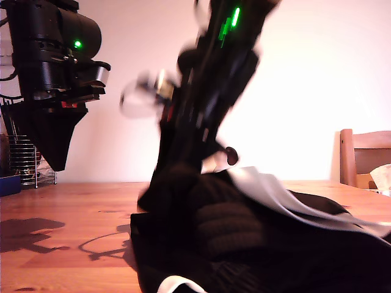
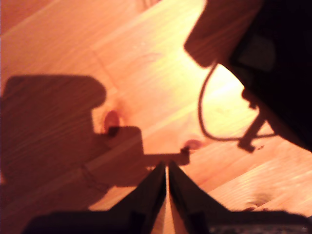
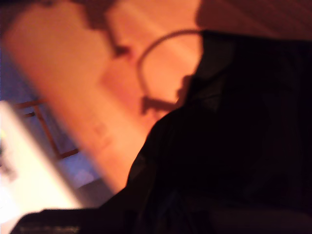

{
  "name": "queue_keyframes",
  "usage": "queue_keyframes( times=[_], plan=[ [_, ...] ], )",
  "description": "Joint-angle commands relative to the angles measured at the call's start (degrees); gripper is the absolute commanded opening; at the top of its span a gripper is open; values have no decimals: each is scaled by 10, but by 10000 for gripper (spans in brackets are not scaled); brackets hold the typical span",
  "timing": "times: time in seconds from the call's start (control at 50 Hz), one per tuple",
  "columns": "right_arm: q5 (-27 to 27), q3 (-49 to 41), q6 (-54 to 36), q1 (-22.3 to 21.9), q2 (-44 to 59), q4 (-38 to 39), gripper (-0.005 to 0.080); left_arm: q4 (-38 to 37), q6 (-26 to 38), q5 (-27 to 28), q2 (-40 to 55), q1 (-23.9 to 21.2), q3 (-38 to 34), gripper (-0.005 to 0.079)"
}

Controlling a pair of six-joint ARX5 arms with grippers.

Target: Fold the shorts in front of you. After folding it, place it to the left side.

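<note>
The black shorts [image 1: 256,244] lie bunched on the wooden table [image 1: 73,207], with a wide white band [image 1: 287,198] raised across them. My first gripper [image 1: 58,163] hangs high at the exterior view's left, well off the cloth. Its fingers [image 2: 157,187] are shut, nothing is between them, and only bare wood lies below. One edge of the shorts [image 2: 282,63] shows in that wrist view. My second gripper [image 1: 174,183] is down in the heap, motion-blurred. Black fabric [image 3: 234,136] fills the second wrist view and hides the jaws.
A wire rack [image 1: 27,162] and a blue object [image 1: 9,183] stand at the exterior view's far left. A wooden chair [image 1: 363,155] is at its right. Arm shadows fall on the table [image 2: 53,126] between the first gripper and the shorts.
</note>
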Motion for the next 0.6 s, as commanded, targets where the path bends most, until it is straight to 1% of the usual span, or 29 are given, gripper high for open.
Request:
queue_keyframes(
  times=[0.0, 0.14, 0.22, 0.28, 0.4, 0.46, 0.52, 0.56, 0.58],
  plan=[
    [-5, -1, 1, 10, 14, 8, -13, 1, 4, 0, -17, 2, -5, -11],
    [-4, -1, 2, 24, 24, 29, -13, 5, 5, 0, -19, 3, -5, -11],
    [-4, -1, 5, 34, 24, 67, -13, 15, 5, 0, -19, 3, -5, -11],
    [-5, -1, 23, 36, 24, 91, -13, 18, 5, 1, -19, 3, -5, -11],
    [-5, -1, 44, 36, 24, 83, -3, 19, 5, 4, -19, 3, -5, -11],
    [-5, -1, 53, 35, 24, 80, 80, 23, 5, 7, -19, 3, -5, -11],
    [-10, 0, 59, 32, 23, 81, 220, 30, 5, 9, -19, 6, -5, -11],
    [-17, 2, 59, 29, 23, 81, 290, 33, 5, 12, -19, 8, -5, -11],
    [-22, 3, 59, 28, 23, 82, 308, 33, 5, 13, -19, 9, -5, -11]
  ],
)
